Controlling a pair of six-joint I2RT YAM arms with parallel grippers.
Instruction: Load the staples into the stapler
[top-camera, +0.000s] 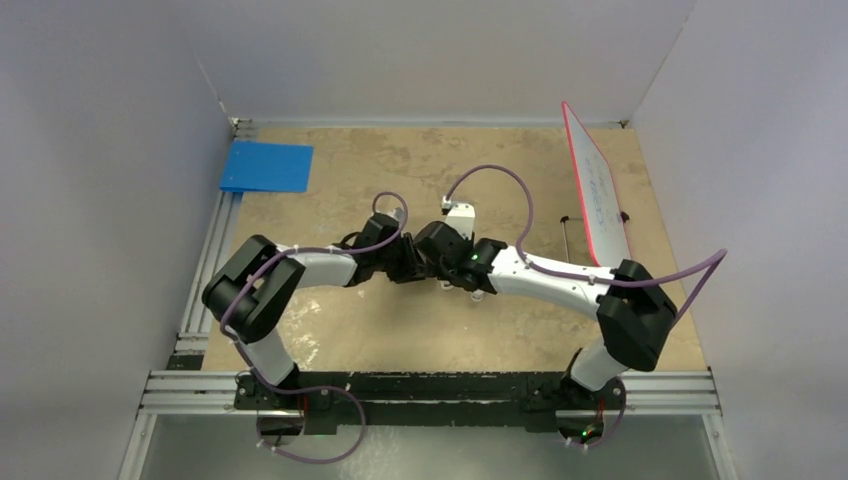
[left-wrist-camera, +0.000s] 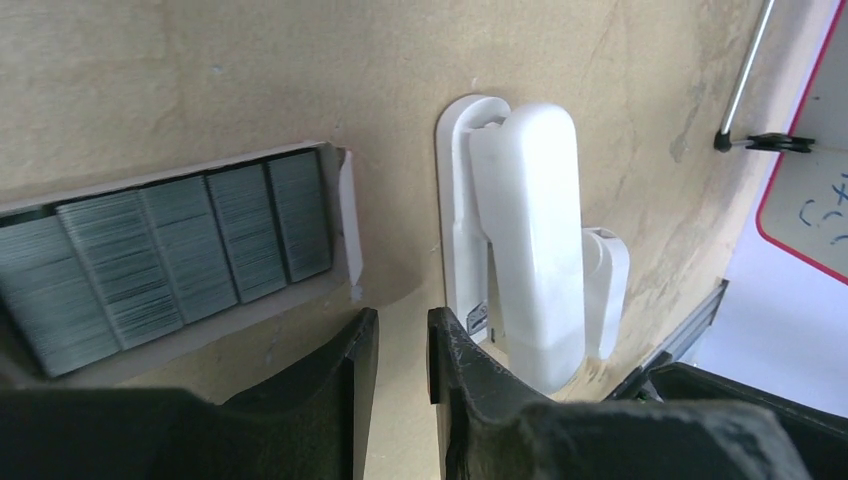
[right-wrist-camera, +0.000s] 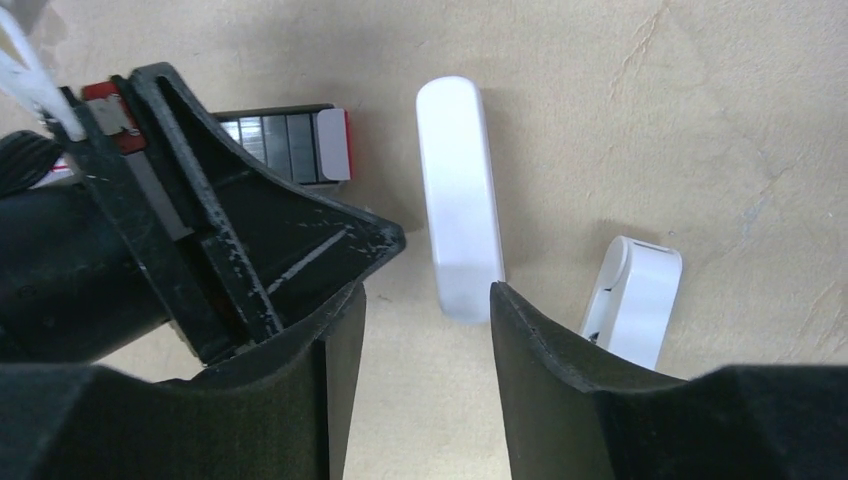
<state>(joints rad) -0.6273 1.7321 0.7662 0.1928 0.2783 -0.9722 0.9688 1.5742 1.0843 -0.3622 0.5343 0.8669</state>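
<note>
Tan desk (top-camera: 400, 330): stapler (right-wrist-camera: 459, 195) near end sits btwn tips of part-open right claw (right-wrist-camera: 428, 295); left claw (left-wrist-camera: 400, 335) narrow, empty, beside staples (left-wrist-camera: 170, 250).

Setting was a robotics lab test cell: beige desk (top-camera: 400, 330) enclosed by plain white panels (top-camera: 430, 50), aluminium extrusion rails (top-camera: 190, 392) along the near edge, whiteboard (top-camera: 597, 190) propped right.

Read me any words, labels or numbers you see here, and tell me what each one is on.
No text here is legible.
On the whiteboard: blue handwriting, too small and blurred to read.
On the stapler, the staples and their box: no print visible.
</note>
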